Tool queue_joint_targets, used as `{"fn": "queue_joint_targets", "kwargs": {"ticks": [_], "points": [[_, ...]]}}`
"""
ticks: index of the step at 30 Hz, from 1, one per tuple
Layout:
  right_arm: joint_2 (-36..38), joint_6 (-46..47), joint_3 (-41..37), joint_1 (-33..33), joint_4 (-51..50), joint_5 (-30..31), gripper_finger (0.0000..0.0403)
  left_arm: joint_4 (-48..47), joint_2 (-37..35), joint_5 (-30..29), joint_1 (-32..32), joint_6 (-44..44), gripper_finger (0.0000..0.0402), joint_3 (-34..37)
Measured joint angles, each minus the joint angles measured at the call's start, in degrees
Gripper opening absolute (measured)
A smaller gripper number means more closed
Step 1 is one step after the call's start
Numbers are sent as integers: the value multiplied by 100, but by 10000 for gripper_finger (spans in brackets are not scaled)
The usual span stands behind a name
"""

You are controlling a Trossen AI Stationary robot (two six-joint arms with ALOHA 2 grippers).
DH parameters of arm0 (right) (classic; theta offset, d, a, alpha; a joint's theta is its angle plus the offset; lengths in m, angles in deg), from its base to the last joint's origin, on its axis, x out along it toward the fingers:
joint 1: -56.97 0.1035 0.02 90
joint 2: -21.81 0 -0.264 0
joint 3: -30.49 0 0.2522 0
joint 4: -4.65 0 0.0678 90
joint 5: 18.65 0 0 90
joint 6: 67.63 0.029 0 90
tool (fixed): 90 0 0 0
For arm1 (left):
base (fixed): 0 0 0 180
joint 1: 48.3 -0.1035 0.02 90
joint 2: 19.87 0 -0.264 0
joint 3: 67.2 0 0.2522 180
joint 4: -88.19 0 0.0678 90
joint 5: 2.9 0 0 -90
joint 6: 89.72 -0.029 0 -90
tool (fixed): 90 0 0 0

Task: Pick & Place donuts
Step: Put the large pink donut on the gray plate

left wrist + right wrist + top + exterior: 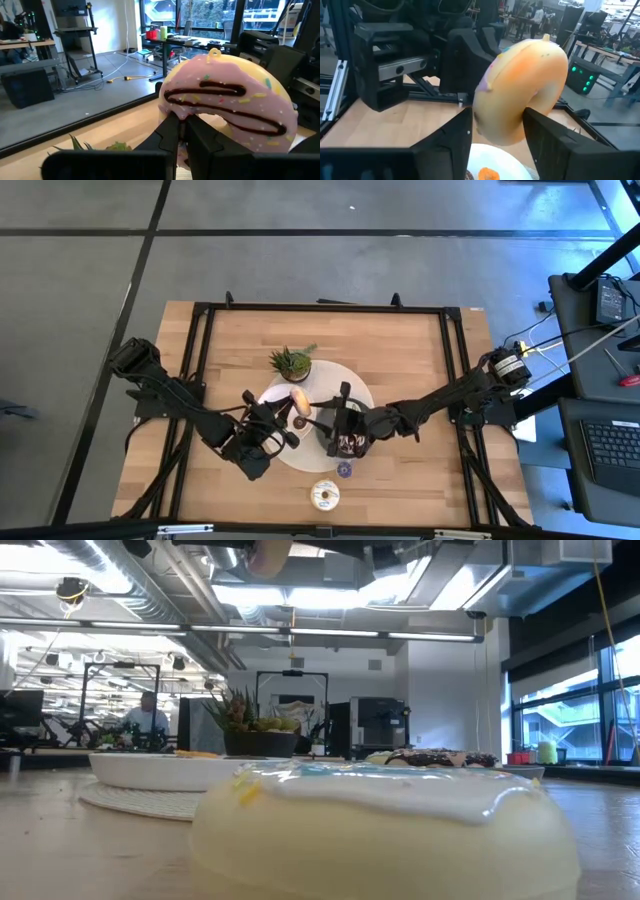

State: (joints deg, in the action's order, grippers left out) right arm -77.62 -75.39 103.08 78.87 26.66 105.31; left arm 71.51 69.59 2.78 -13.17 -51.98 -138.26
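Observation:
A pink-iced donut with chocolate drizzle [225, 95] is held up above the white plate [272, 394] by my left gripper [288, 418], which is shut on it. In the right wrist view its plain yellow underside [520, 85] faces me. My right gripper [497, 117] is open, with one finger on each side of this donut's lower part. A white-iced donut [324, 496] lies flat on the wood near the table's near edge, and it fills the low view [385, 830]. A mini purple donut [344, 470] lies beside it. A mini orange one [489, 174] sits on the white plate. My left gripper [184, 120] pinches the pink-iced donut's rim [180, 107] at its lower edge between the two fingers, coming from the table's left side. The donut stands on edge above the fingers, lifted clear of the plate. My right gripper: I cannot tell whether its fingers [457, 135] touch the donut.
A small potted plant [292, 363] stands behind the white plate on a round pale mat [350, 385]. A dark grey plate [347, 444] with chocolate-sprinkled donuts sits under my right arm. Bare wood lies along the table's left, right and far sides.

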Motion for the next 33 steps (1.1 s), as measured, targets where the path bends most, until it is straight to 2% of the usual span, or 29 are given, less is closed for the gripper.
{"fn": "queue_joint_targets", "kwargs": {"ticks": [13,16,20,24,27,29,31,33], "points": [[0,-26,0,-73,-106,-22,38,-24,1,2,-4,-98,20,2],[0,-140,0,-73,-172,-20,18,-24,1,0,31,-199,23,2],[185,-161,-2,-40,-576,-38,11,-15,-1,-13,206,-208,48,2],[739,75,0,-21,-1556,-81,15,9,-1,-65,448,-210,87,2],[1281,477,0,-32,-2877,-305,15,12,-53,-148,628,-419,111,2],[1677,888,0,-82,-3973,-803,15,24,-101,-156,718,-578,123,2],[2017,1374,-1,-155,-5037,-1614,14,19,-135,-155,810,-599,130,2],[2280,1766,-101,-215,-5636,-2382,14,22,-177,-160,863,-601,135,2]]}}
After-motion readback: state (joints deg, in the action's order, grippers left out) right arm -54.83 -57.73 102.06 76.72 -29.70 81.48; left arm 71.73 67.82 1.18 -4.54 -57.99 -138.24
